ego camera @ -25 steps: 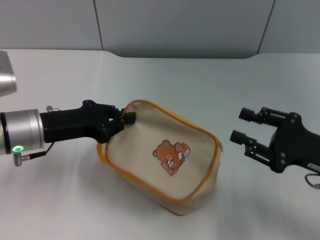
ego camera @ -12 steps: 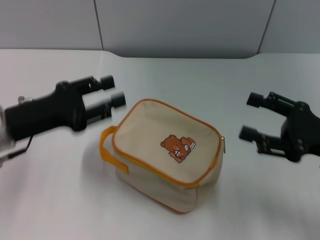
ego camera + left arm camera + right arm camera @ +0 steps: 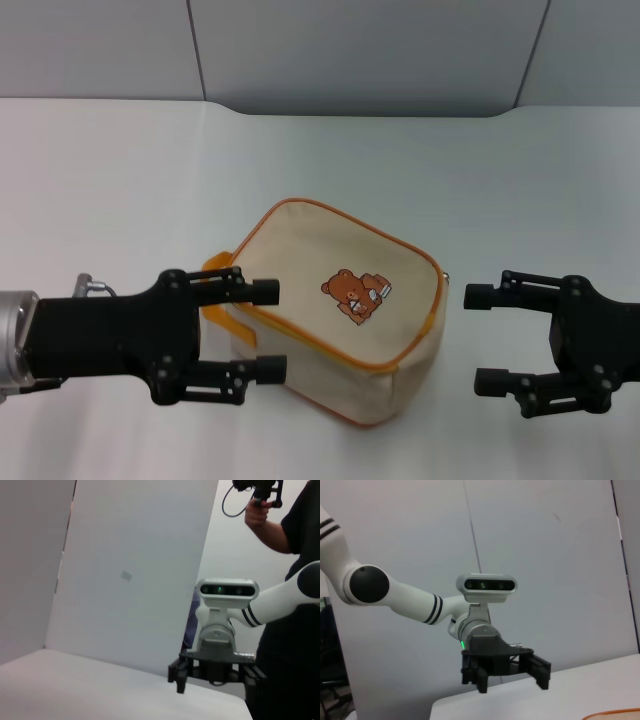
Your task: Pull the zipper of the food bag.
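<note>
Down at the bottom of the head view, both grippers sit low on either side of the food bag (image 3: pixel 335 325). Lower left: the left gripper (image 3: pixel 268 330) points toward the bag with its two fingers (image 3: pixel 262 291) spread wide, one over the other, gripping nothing, and the upper tip sits right in front of the bag's orange loop handle (image 3: pixel 216 285). Lower right: the right gripper (image 3: pixel 480 338) mirrors it, fingers (image 3: pixel 478 294) wide apart and empty, just beside the bag's right end without touching.

Middle of the frame, the beige bag rests on the white table (image 3: pixel 120 170), bear print (image 3: pixel 355 294) facing up, orange piping running round the top panel. The zipper (image 3: pixel 441 292) only shows as a small silvery pull sticking out at the bag's right edge, near the right gripper's upper fingertip.

Right wrist view shows the left gripper (image 3: pixel 510 676) farther off, fingers open. Left wrist view shows the right gripper (image 3: pixel 212 677) from across the table, with a person (image 3: pixel 292 545) in dark clothes behind it, upper right.
</note>
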`<state>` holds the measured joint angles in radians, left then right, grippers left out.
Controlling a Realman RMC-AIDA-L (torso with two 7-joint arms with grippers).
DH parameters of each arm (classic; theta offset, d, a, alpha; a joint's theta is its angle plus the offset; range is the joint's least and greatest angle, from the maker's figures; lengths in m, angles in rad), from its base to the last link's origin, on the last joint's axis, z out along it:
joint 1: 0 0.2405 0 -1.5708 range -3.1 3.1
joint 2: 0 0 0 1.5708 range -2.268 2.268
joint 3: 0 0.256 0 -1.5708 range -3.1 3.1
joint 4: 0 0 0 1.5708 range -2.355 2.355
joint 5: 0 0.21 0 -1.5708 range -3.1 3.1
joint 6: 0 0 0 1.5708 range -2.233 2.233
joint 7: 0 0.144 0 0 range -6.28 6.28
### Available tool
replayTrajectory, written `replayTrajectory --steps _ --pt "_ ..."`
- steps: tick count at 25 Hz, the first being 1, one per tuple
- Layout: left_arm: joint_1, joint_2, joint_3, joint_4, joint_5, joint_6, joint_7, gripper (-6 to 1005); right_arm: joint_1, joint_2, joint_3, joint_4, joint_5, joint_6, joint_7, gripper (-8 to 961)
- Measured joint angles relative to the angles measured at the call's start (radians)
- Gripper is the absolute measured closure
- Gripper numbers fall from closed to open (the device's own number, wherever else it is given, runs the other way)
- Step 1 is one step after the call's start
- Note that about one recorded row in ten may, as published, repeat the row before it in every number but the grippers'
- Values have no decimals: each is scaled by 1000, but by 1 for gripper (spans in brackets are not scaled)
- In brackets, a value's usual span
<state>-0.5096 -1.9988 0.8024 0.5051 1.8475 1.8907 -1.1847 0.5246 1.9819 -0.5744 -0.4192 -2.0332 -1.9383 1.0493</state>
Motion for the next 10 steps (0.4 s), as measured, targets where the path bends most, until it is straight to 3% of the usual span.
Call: replayTrajectory --steps 10 --pt "2 -1 2 -1 13 -2 -1 197 1 6 6 -14 2 3 -2 110"
